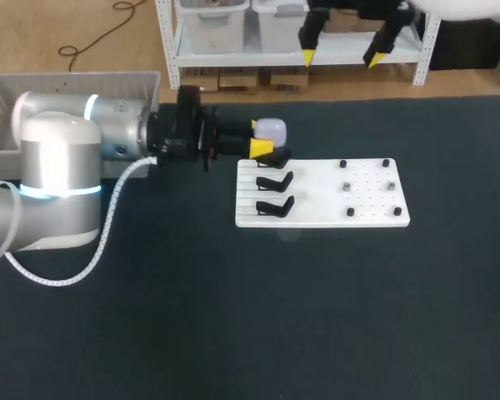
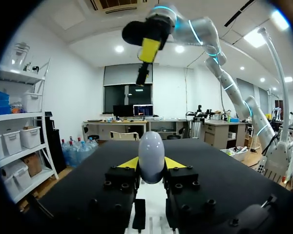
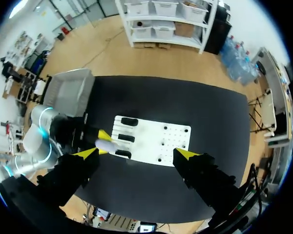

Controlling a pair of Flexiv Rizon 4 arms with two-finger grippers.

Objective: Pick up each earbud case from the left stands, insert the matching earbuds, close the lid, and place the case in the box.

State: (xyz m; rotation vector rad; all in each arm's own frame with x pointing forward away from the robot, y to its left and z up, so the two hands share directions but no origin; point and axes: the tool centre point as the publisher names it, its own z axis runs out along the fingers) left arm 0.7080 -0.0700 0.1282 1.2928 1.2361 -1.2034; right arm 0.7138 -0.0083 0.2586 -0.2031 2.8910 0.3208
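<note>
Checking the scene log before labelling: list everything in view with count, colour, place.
egg-shaped white plastic earbud case: one, white, held above the board's left end
flat rectangular white board: one, white, table middle
black case stands: three, black, board's left part
small dark pieces: six, dark, board's right part; too small to identify
grey slatted plastic box: one, grey, at the table's far left corner
dark table: one, black
left jaws: yellow-tipped, shut on the case
right jaws: yellow-tipped, open, high over the table's far edge
</note>
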